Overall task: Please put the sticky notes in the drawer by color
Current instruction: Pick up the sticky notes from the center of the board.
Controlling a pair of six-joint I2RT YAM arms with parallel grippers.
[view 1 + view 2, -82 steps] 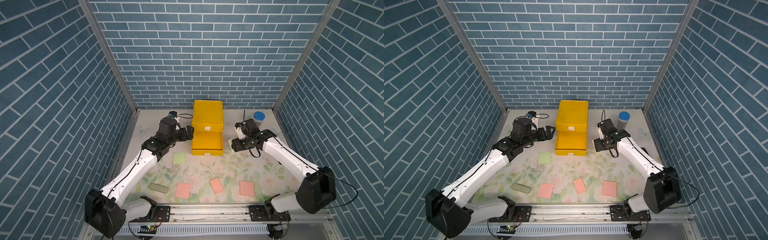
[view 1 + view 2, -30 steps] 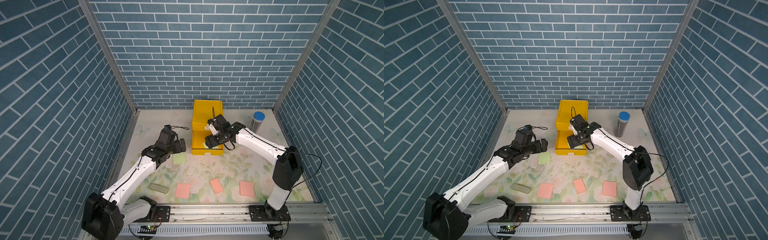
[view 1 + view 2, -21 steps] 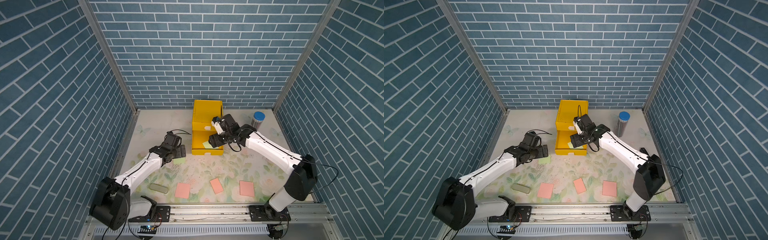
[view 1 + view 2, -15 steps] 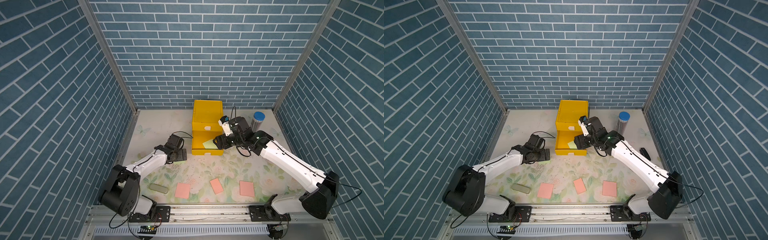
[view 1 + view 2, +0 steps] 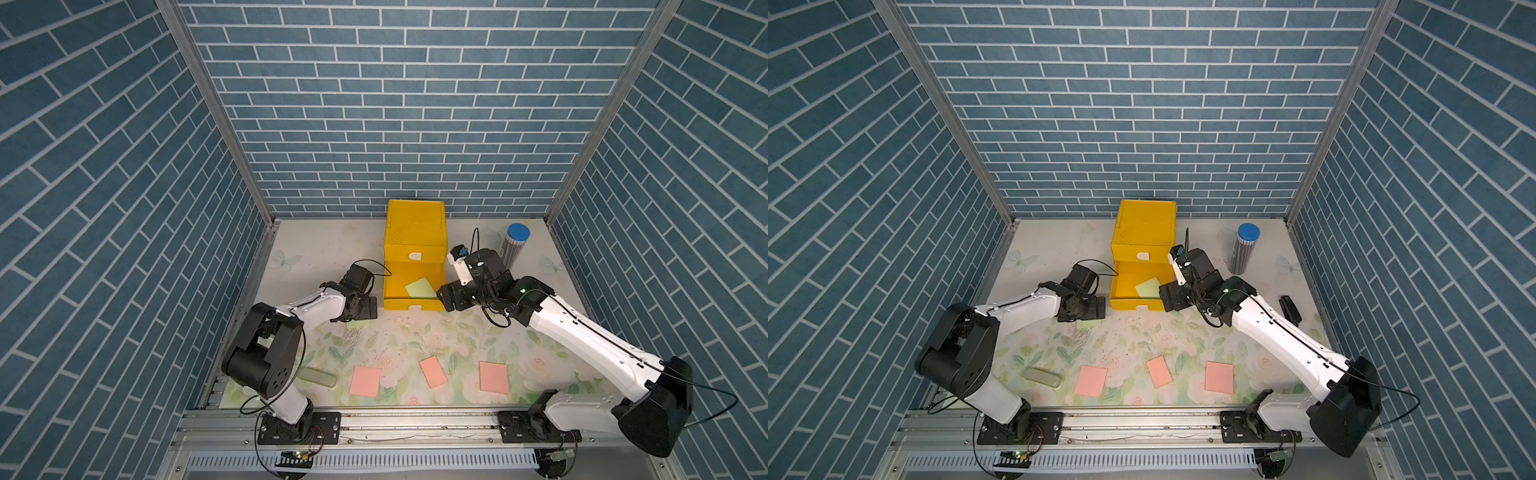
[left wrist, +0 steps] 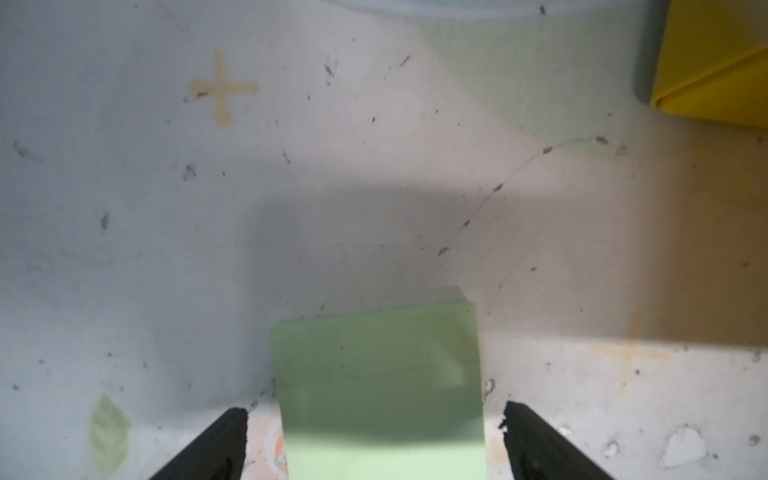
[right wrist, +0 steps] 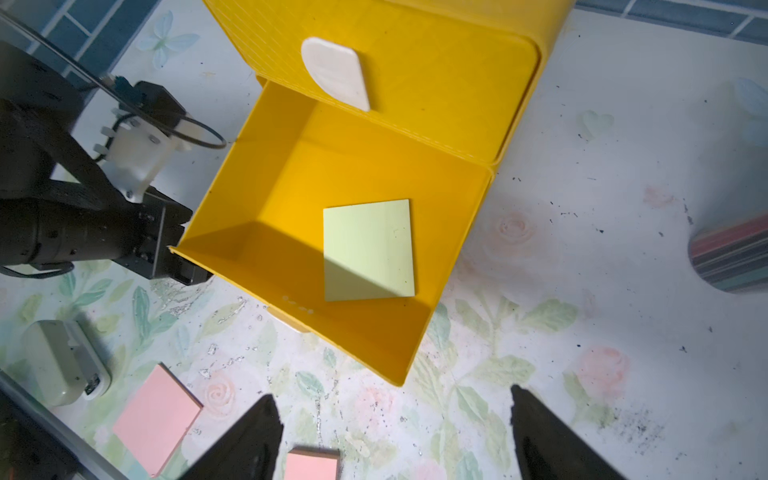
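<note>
The yellow drawer point(image 5: 415, 232) cabinet stands at the back middle, with a lower drawer point(image 7: 291, 187) pulled out. One pale green sticky note point(image 5: 420, 287) point(image 7: 370, 249) lies flat inside it. My right gripper point(image 5: 444, 297) point(image 7: 390, 436) is open and empty just off the drawer's front right corner. A second green sticky note point(image 6: 378, 390) point(image 5: 1089, 323) lies on the mat left of the drawer. My left gripper point(image 5: 359, 309) point(image 6: 374, 440) is open and low over it, a finger on each side. Three pink sticky notes point(image 5: 365, 380) point(image 5: 433, 372) point(image 5: 493, 377) lie near the front edge.
A blue-capped grey cylinder point(image 5: 515, 245) stands to the right of the cabinet. A grey-green oblong case point(image 5: 318, 378) lies at the front left. A small black object point(image 5: 1289, 309) rests on the mat at the right. Brick walls close three sides.
The green note left my right gripper and now lies in the open drawer. The right arm drew back to the right. My left gripper came down over the other green note.
</note>
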